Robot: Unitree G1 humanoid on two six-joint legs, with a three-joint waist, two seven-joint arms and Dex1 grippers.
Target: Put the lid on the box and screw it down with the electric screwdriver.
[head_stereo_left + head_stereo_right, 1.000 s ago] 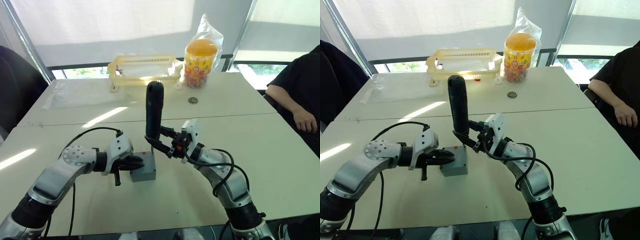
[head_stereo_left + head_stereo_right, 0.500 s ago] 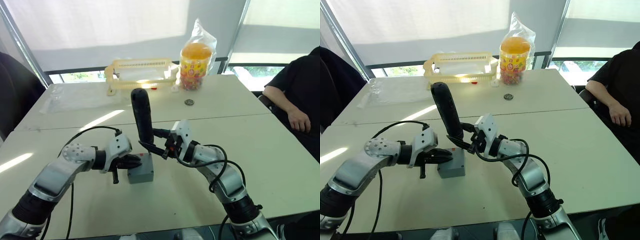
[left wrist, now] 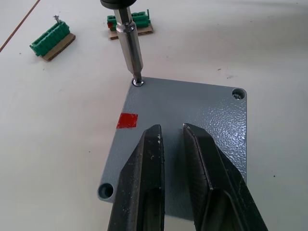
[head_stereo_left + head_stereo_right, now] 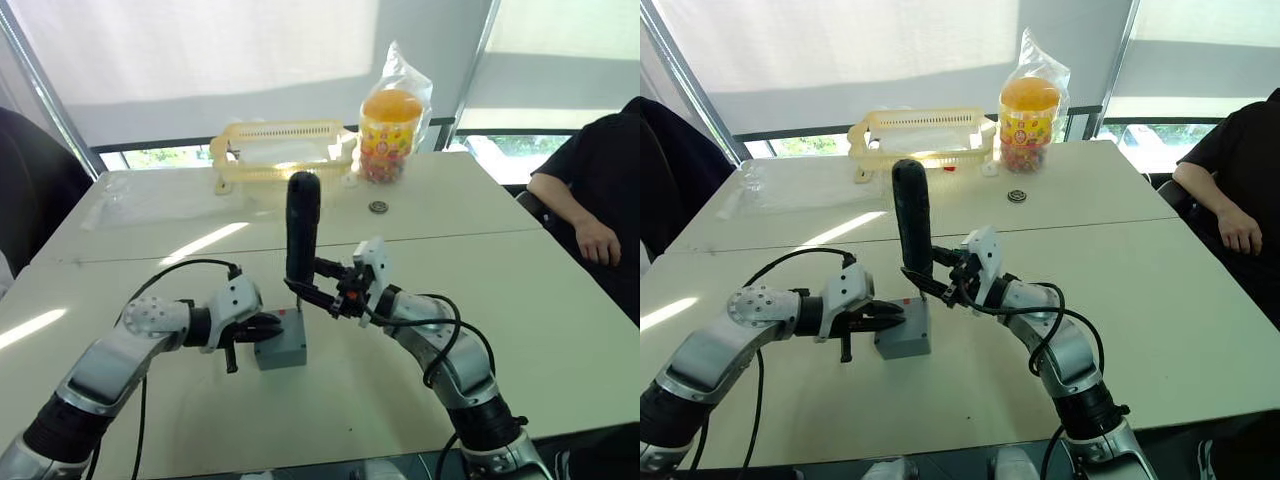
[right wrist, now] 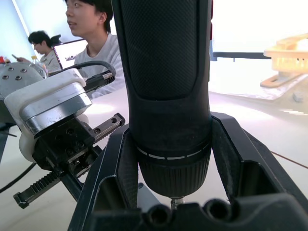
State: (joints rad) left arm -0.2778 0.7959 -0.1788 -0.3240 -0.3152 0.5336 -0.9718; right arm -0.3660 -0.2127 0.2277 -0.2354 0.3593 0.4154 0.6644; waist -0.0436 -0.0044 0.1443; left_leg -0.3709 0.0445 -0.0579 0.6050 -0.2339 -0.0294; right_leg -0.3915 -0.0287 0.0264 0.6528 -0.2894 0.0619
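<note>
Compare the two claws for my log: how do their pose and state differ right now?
The right claw is clamped around the upright electric screwdriver; the left claw holds nothing, its fingers nearly together over the lid. The right claw sits above the box; the left reaches in slanting down from the side. Both work at the box.

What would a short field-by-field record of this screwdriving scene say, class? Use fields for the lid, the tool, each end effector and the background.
lid: grey lid sits on the box, red mark near one edge
electric screwdriver: upright, bit tip in a corner screw
right end effector: shut on the electric screwdriver
left end effector: fingers slightly apart, over the lid
background: yellow basket, candy jar, green connectors, a person seated at the table's edge
</note>
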